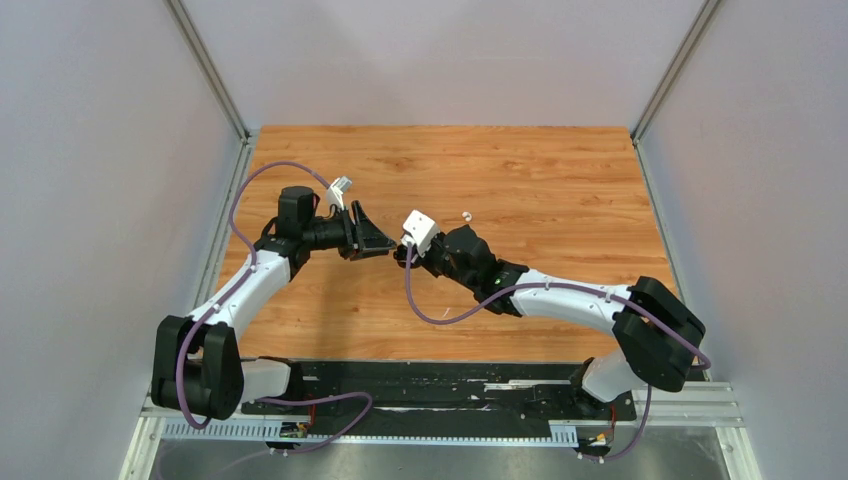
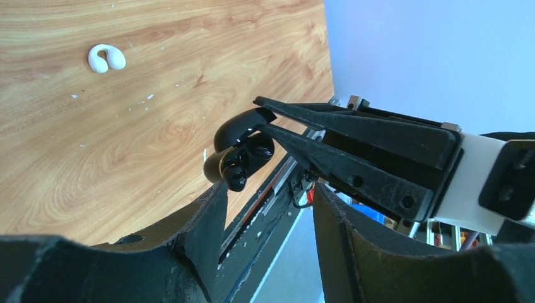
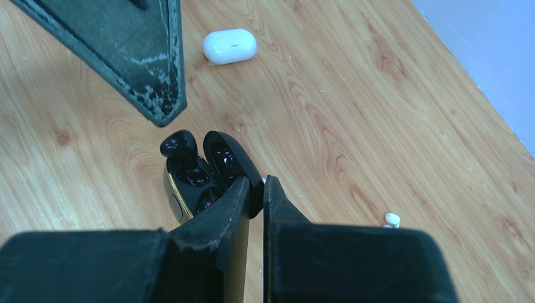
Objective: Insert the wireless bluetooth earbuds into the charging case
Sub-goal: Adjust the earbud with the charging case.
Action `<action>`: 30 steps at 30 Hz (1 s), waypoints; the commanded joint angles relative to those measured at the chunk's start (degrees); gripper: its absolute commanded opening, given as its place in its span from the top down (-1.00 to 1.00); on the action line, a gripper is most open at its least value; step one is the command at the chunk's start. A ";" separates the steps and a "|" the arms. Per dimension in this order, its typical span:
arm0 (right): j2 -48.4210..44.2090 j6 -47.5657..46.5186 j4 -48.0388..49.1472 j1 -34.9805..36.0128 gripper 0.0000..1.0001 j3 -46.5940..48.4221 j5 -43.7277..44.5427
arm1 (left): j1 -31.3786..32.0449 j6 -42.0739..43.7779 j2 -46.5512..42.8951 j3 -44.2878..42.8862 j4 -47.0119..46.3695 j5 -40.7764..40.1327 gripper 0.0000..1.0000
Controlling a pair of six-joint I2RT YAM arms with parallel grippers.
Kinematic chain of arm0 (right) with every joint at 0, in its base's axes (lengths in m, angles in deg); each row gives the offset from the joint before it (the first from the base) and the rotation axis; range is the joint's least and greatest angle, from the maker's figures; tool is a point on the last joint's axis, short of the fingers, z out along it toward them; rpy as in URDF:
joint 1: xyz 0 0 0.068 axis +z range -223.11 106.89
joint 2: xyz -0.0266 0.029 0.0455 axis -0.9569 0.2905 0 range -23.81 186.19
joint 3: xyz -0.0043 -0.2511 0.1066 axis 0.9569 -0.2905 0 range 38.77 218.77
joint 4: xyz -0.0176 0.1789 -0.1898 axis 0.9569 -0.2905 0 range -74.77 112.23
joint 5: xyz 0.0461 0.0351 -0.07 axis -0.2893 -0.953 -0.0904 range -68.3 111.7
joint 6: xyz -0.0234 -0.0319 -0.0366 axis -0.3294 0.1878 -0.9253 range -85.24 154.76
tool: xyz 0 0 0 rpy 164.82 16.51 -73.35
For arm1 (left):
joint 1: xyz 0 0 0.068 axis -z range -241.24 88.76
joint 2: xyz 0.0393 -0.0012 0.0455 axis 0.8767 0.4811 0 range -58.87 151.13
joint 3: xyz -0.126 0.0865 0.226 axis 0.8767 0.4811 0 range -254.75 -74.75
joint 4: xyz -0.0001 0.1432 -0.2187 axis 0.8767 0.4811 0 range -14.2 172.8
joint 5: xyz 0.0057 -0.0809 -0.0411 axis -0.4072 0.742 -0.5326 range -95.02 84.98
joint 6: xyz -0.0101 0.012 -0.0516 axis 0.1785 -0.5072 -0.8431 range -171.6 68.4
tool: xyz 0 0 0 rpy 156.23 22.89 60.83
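Note:
An open glossy black charging case [image 3: 189, 183] is held well above the wooden table, with its lid [image 3: 226, 158] raised. My right gripper [image 3: 255, 184] is shut on the lid's edge. A black earbud [image 3: 178, 144] sits at the top of the case body and sticks out of its well; in the left wrist view it shows at the case's near end [image 2: 237, 173]. My left gripper [image 2: 268, 192] is open and empty, with one fingertip [image 2: 217, 189] right beside the case [image 2: 235, 136]. In the top view the two grippers meet tip to tip, left [image 1: 378, 243] and right [image 1: 402, 252].
A closed white case [image 3: 229, 46] lies on the table beyond the left finger. One white earbud [image 2: 106, 58] lies loose on the wood; it also shows in the top view [image 1: 466, 214] and the right wrist view [image 3: 392, 219]. Grey walls close three sides.

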 commanded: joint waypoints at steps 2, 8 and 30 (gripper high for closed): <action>-0.40 1.83 1.64 -0.17 1.00 3.44 -0.60 | 0.67 1.75 0.49 -2.28 1.77 -0.10 -0.19; -0.43 2.61 0.95 -0.19 1.00 3.75 -1.45 | 1.89 2.14 1.35 -2.70 1.88 0.35 -0.20; 0.71 0.74 1.89 -0.23 1.00 2.79 -2.35 | 3.67 9.59 3.13 -8.03 12.42 -1.63 -0.05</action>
